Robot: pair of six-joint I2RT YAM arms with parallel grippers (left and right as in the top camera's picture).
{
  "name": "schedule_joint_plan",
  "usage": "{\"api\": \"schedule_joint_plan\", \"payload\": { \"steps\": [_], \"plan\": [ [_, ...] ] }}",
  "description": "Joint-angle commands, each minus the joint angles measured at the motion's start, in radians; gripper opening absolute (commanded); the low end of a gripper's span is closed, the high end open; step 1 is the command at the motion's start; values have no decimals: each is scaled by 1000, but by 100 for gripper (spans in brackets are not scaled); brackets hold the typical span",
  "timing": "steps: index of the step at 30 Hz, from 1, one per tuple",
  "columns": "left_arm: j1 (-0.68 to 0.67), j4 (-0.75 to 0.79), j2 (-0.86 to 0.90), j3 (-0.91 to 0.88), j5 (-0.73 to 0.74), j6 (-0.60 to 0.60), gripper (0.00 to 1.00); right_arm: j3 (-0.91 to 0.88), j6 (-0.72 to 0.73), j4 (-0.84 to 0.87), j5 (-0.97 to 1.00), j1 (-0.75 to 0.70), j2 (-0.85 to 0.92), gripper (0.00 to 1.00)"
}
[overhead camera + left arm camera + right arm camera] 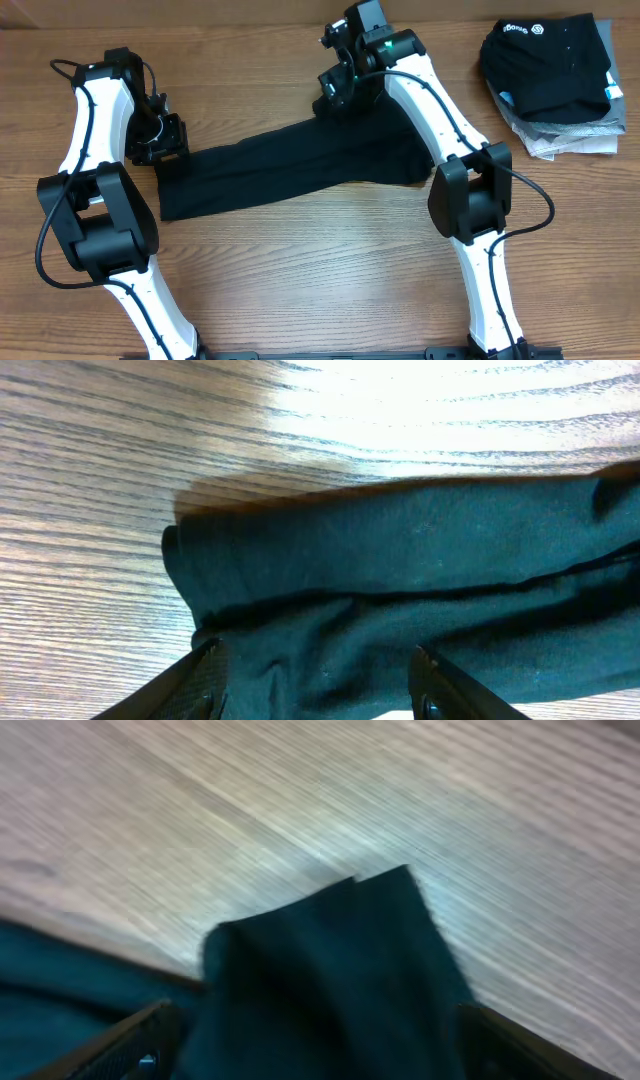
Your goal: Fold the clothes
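Overhead, the black T-shirt [290,170] lies in the middle of the table [300,290] as a long, narrow band, doubled over lengthwise and running from lower left to upper right between the two arms. The left gripper [165,140] sits at the band's left end and the right gripper [338,95] over its upper right part. That suits a cloth this limp: with an arm toward each end, the strip can be kept straight rather than bunching. In the left wrist view the fingers [200,685] stand apart on either side of the fabric, which lies flat on the wood with a layered edge and a rounded, folded end. Nothing is pinched, so this end seems to rest under its own weight. In the right wrist view, which is blurred, the fingers [150,1040] are spread wide with a squarish corner of the shirt between them, touching neither as far as I can tell, so I judge the cloth to be free here too. The lengthwise fold looks done, and bringing one end over the other is probably the step not yet done. Thin fabric like this would slip or drag if caught by one layer only, so a next grasp should take all the layers at an end. A stack of folded garments [550,80] sits at the table's far right corner, well apart from the shirt, probably to keep the working space free.
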Motion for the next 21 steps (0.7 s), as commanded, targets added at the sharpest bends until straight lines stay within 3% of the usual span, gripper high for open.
{"api": "schedule_joint_plan", "payload": {
  "steps": [1,15,21],
  "plan": [
    [0,1,-10,-8,11,1,61,-26,-21,75,17,-13,15,93],
    [0,12,-10,-8,11,1,60,-26,9,203,-39,-14,135,86],
    [0,15,-10,-8,11,2,60,-26,14,226,-43,-16,148,75]
  ]
}}
